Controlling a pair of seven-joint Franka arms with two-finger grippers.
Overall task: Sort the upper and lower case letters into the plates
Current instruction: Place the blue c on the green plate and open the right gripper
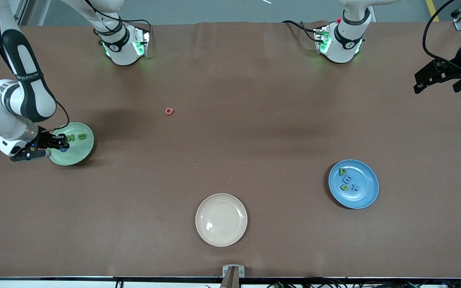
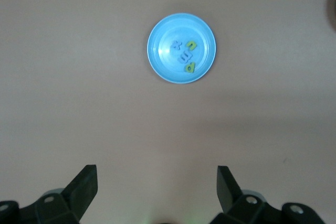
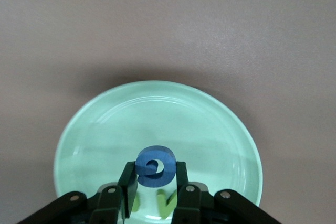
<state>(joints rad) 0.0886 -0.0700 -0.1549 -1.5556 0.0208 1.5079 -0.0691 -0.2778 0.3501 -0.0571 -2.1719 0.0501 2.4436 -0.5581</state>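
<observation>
Over the green plate [image 1: 79,154], at the right arm's end of the table, the right gripper [image 1: 63,147] hangs with its fingers closed on a blue letter [image 3: 156,167]. Only the right wrist view shows that grip plainly: the letter is a rounded shape with a curl inside, pinched between the two fingers above the plate's bowl. From the front camera it is just a blue speck at the fingertips. That front view makes out two green letters [image 1: 76,137] lying in the green plate, which the wrist view catches only as slivers under the fingers.

Off at the left arm's end, the left gripper [image 1: 434,78] waits in the air with its jaws spread wide and nothing between them. Its wrist view looks down on the blue plate [image 2: 163,64], which holds several small letters [image 2: 185,56], some green, some blue. A cream plate [image 1: 221,219] sits nearest the front camera. One pink letter [image 1: 169,111] lies alone on the brown table [image 1: 254,132].
</observation>
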